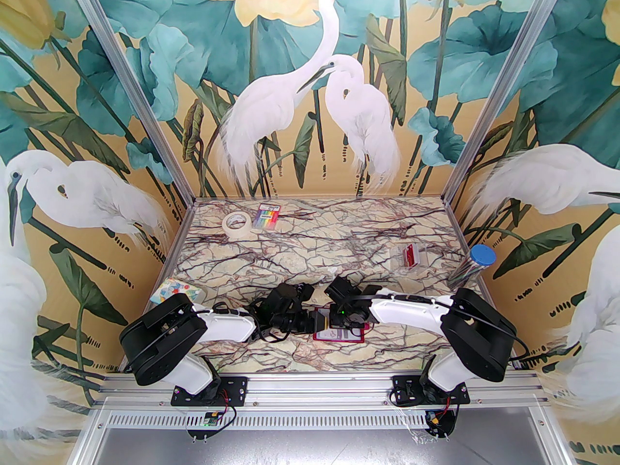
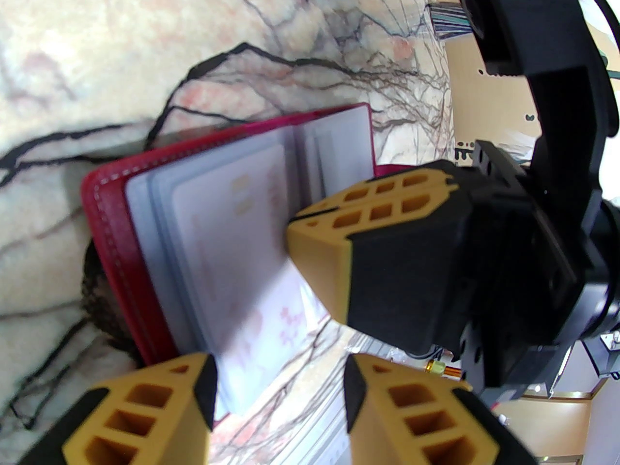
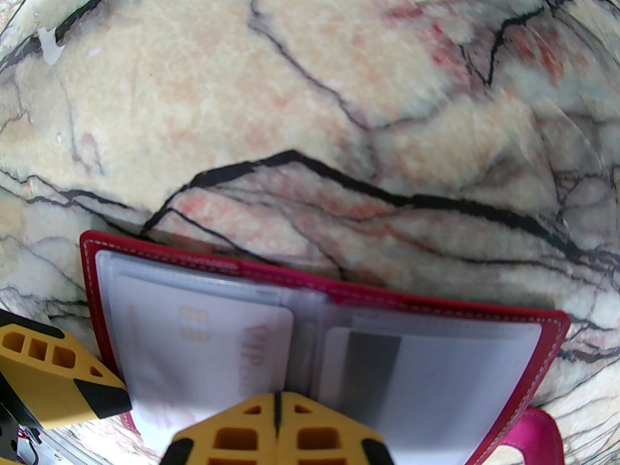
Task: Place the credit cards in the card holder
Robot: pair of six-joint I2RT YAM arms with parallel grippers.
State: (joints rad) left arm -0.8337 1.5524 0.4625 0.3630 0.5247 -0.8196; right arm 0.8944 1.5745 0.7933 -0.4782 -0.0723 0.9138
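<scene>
The dark red card holder (image 1: 339,335) lies open on the marble table, near the front middle. In its left clear pocket (image 3: 160,317) sits a pale credit card (image 3: 213,342) marked VIP, its near end sticking out of the pocket. Another credit card (image 3: 373,356), with a dark stripe, lies in the right pocket. My right gripper (image 3: 276,405) is shut and its tips press down on the holder's middle fold (image 2: 302,162). My left gripper (image 2: 278,405) is open at the holder's left side, and the pale card's (image 2: 242,269) protruding end lies between its fingers, close to the left fingertip (image 2: 203,385).
A small clear case (image 1: 409,257) with something red in it lies at the right. A blue-lidded tube (image 1: 477,262) stands by the right wall. A tape roll (image 1: 237,223) and a rainbow-striped packet (image 1: 269,216) sit at the back. A colourful packet (image 1: 177,291) lies at the left.
</scene>
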